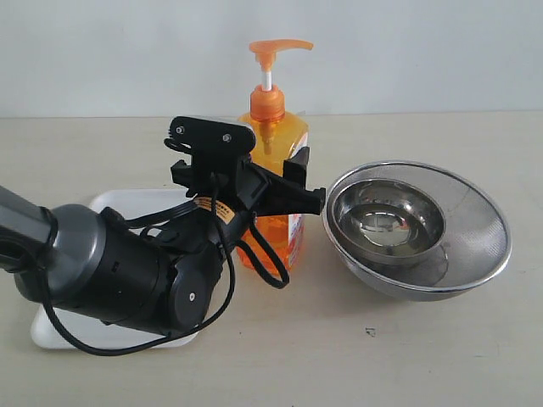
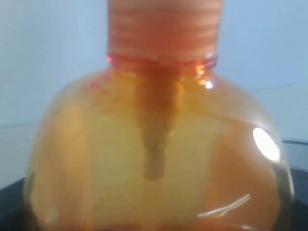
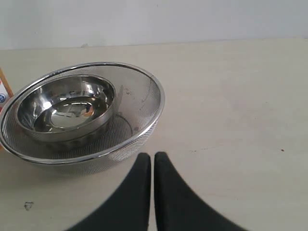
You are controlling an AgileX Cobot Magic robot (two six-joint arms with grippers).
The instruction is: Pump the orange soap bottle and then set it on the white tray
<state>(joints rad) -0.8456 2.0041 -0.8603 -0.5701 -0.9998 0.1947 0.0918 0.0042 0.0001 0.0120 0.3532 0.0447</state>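
Observation:
The orange soap bottle [image 1: 276,144] stands upright between the white tray [image 1: 119,202] and the steel bowls. Its pump head [image 1: 276,47] is up, with the white stem showing. My left gripper [image 1: 305,182] reaches in from the left and is shut on the bottle's body, one black finger [image 1: 288,197] on its left side and the other on its right. The bottle's shoulder and neck [image 2: 159,144] fill the left wrist view. My right gripper [image 3: 152,157] hangs shut and empty over bare table beside the bowls; it does not show in the exterior view.
A steel mesh bowl [image 1: 475,254] with a smaller steel bowl [image 1: 386,222] nested inside sits right of the bottle, close to it. The same bowls [image 3: 82,113] lie ahead of the right gripper. The left arm's body covers much of the tray.

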